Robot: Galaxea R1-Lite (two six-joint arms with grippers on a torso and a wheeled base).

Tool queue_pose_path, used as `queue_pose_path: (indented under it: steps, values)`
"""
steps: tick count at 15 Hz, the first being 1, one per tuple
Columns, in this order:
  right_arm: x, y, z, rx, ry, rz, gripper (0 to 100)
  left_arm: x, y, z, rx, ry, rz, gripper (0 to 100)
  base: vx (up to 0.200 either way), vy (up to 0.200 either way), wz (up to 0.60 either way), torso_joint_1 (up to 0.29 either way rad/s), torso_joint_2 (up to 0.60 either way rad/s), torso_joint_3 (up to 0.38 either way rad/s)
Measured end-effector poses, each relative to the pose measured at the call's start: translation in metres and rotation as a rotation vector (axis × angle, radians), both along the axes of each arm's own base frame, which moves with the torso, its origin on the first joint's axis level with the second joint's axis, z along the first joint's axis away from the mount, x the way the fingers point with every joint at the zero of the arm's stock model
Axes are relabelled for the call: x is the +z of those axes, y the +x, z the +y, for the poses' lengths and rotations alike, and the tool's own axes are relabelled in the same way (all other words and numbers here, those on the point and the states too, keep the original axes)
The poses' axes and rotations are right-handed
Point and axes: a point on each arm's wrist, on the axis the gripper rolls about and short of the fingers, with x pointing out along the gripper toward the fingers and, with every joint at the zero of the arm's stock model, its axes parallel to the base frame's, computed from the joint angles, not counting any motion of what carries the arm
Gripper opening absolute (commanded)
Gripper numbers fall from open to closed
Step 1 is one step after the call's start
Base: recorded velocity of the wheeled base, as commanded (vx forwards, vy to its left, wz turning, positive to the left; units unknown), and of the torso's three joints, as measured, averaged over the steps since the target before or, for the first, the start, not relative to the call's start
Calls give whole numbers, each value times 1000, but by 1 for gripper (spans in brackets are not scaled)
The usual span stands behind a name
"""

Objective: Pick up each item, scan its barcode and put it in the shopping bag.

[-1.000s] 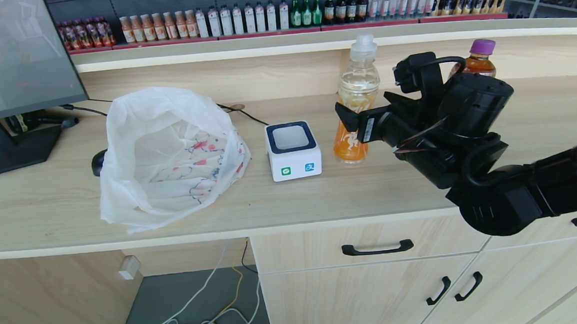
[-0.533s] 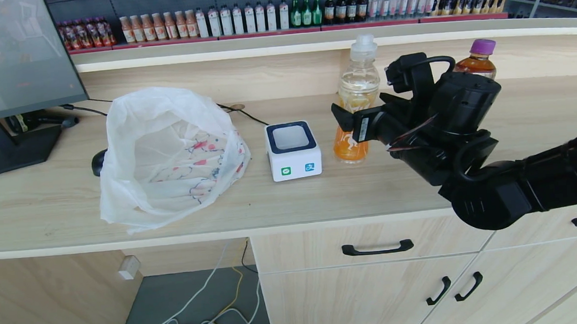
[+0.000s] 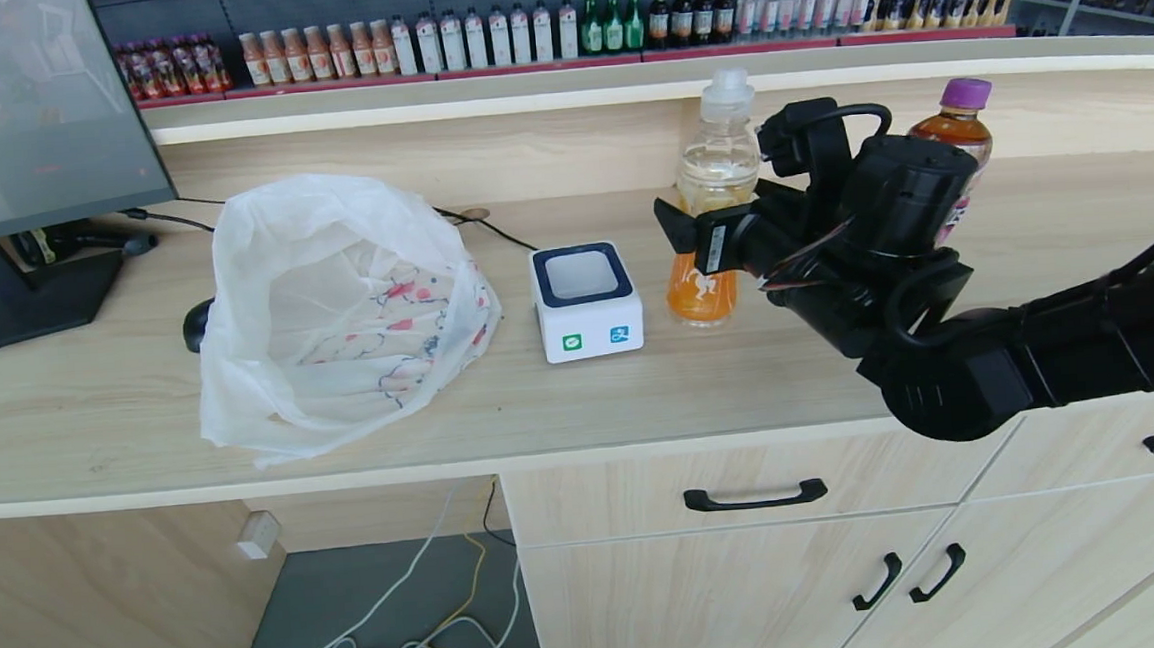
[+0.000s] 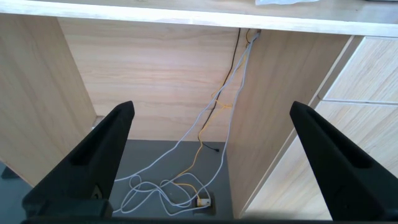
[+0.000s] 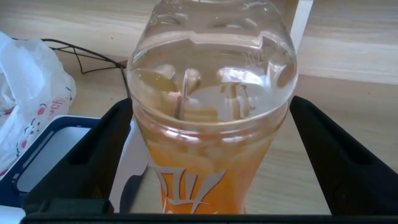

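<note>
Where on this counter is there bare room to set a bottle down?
Bare: the counter strip in front of the scanner, and the wood between shopping bag and monitor stand. Crowded: scanner, orange bottle and right gripper sit close together.

- You are viewing a monitor [image 3: 23,107] standing at the left end of the counter [image 3: 92,414].
- Drawers [image 3: 741,544] with black handles are sitting shut beneath the counter.
- Loose cables [image 3: 395,626] are lying on the floor beside them.
</note>
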Motion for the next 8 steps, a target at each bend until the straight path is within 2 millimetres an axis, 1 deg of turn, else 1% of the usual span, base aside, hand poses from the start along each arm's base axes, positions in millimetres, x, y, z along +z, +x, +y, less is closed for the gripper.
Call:
queue_pose_path:
  steps: [5, 8]
  values:
    - [0, 8, 4, -4, 5, -10, 100, 0, 0, 0, 0, 0, 0, 100, 0, 0, 0, 0, 0, 0]
    - [-2, 11, 3, -8, 0, -2, 100, 0, 0, 0, 0, 0, 0, 100, 0, 0, 0, 0, 0, 0]
